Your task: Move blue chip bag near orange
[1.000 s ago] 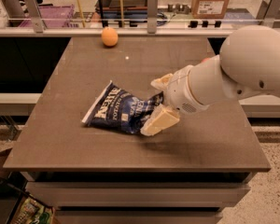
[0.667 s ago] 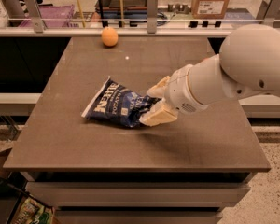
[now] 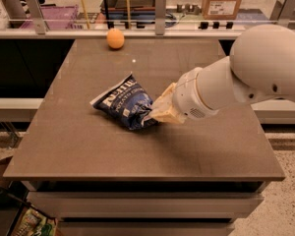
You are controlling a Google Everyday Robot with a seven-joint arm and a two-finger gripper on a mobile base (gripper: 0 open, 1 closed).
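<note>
Camera view records one brown table (image 3: pixel 137 154) with the blue chip bag (image 3: pixel 122 102) lying crumpled near its middle, white lettering facing up. The gripper (image 3: pixel 155 113) sits low over the tabletop at the bag's right end, reaching in from the right on the white arm (image 3: pixel 246 77). Its cream fingers (image 3: pixel 163 104) are drawn together and pinch the bag's right edge; the foil bunches up where they meet it. The rest of the bag extends left of the gripper and rests on the table surface. The orange (image 3: pixel 115 38) stands at the far edge of the table, well apart from the bag and gripper, beyond and slightly left of the bag's upper corner. Nothing lies between bag and orange.
</note>
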